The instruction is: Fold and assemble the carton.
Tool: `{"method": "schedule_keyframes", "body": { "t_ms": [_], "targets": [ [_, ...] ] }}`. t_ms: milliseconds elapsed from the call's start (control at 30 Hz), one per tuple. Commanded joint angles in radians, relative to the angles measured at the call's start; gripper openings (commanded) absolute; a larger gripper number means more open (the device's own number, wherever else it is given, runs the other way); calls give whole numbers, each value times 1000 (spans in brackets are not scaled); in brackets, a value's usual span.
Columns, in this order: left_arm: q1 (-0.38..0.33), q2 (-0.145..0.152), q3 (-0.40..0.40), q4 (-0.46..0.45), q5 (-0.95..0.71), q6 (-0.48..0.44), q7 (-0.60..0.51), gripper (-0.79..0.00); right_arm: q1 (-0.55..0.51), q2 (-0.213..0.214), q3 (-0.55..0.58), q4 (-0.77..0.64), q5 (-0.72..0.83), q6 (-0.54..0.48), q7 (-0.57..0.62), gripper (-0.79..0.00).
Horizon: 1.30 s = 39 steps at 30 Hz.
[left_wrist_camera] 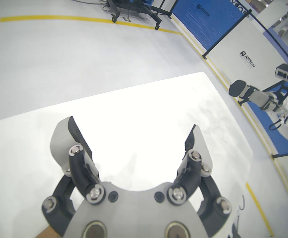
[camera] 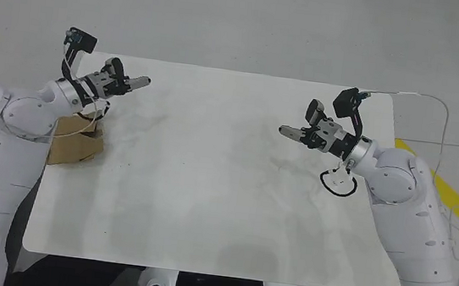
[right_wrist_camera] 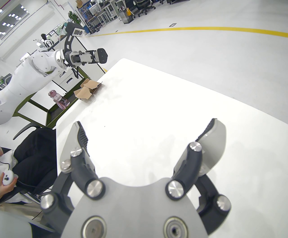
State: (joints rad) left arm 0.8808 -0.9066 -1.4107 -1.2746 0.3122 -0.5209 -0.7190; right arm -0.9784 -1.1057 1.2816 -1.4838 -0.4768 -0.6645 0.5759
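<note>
A brown cardboard carton [camera: 75, 141] sits at the left edge of the white table [camera: 215, 192], its flaps standing open; in the right wrist view the carton [right_wrist_camera: 87, 89] lies far off at the table's corner. My left gripper [camera: 138, 82] hangs above the table's far left corner, past the carton, open and holding nothing; its fingers [left_wrist_camera: 67, 135] are spread wide over bare tabletop. My right gripper [camera: 289, 133] is raised over the right part of the table, open and empty, with its fingertips [right_wrist_camera: 78, 133] apart.
The table's surface between the two arms is bare white. A black cable loop [camera: 337, 183] hangs by the right wrist. Beyond the table's near edge sits a person [right_wrist_camera: 13, 171] with a small controller, beside a low dark stand.
</note>
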Motion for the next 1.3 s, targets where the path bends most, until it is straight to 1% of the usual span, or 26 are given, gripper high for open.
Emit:
{"method": "schedule_keyframes", "body": {
  "t_ms": [0,100,200,300,367,433,533,633,1000,1100,1267],
  "targets": [
    [-24,4,-19,38,-77,24,-77,0,0,0,0,0,0,0,0,0],
    [-52,11,-39,84,-139,36,-148,0,0,0,0,0,0,0,0,0],
    [-74,16,-57,131,-171,45,-187,0,0,0,0,0,0,0,0,0],
    [-95,21,-74,188,-240,81,-240,0,0,0,0,0,0,0,0,0],
    [-109,25,-85,226,-287,72,-292,0,0,0,0,0,0,0,0,0],
    [-121,32,-90,253,-246,47,-307,0,0,0,0,0,0,0,0,0],
    [-136,37,-98,305,-279,39,-341,0,0,0,0,0,0,0,0,0],
    [-160,45,-107,351,-271,32,-364,0,0,0,0,0,0,0,0,0],
    [-237,76,-144,532,-309,-32,-480,0,0,0,0,0,0,0,0,0],
    [-261,89,-153,587,-280,-66,-483,0,0,0,0,0,0,0,0,0],
    [-312,113,-170,692,-228,-74,-466,0,0,0,0,0,0,0,0,0]
  ]
}}
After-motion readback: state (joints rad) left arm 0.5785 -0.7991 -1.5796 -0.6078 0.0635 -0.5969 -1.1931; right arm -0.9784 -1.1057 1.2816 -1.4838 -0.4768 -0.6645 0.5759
